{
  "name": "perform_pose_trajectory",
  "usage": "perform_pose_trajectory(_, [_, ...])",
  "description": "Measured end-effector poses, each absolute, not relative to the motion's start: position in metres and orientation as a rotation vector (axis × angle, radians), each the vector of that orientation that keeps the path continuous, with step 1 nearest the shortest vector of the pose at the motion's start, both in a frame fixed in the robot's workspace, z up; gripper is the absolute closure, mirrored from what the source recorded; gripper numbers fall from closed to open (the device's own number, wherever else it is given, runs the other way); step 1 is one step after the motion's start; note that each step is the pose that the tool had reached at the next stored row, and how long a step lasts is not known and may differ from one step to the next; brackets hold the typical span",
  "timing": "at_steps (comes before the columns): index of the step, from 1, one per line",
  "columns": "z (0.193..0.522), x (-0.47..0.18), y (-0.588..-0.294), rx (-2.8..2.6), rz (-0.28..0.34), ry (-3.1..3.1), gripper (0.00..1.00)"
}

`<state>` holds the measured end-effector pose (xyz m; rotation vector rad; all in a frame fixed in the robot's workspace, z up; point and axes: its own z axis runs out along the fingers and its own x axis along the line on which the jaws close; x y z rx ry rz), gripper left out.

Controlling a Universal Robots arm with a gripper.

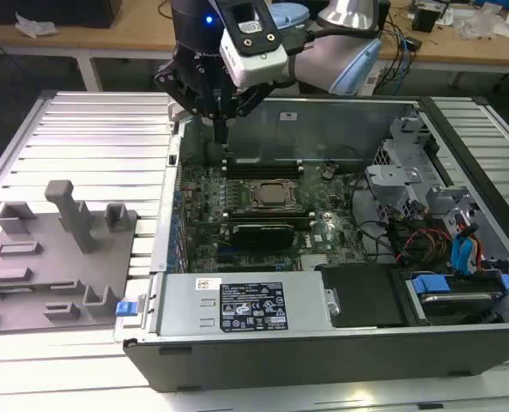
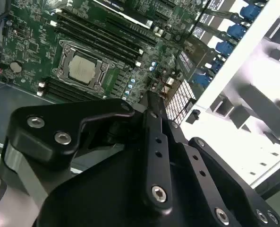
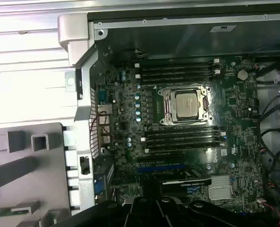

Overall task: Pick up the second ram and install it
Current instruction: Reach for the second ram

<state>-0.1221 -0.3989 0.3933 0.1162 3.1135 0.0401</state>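
Pick stage, not begun: your gripper (image 1: 220,133), apparently pressed together on nothing, hangs over the computer case's (image 1: 340,129) corner, well apart from the second ram (image 3: 10,213) on the gray fixture (image 1: 99,266) beside it; grasping demands spreading first.

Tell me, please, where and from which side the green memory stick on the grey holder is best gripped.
Likely at mid-length, from above, closing across its two flat faces: the memory stick is a long thin strip resting on the grey holder, so a hold at the middle should keep it balanced. Its exact tilt I cannot tell.
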Motion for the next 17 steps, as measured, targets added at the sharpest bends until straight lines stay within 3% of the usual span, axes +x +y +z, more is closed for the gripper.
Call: perform_pose_trajectory(17, [0.392,-0.184,-0.399,0.116,0.04,3.113,0.89])
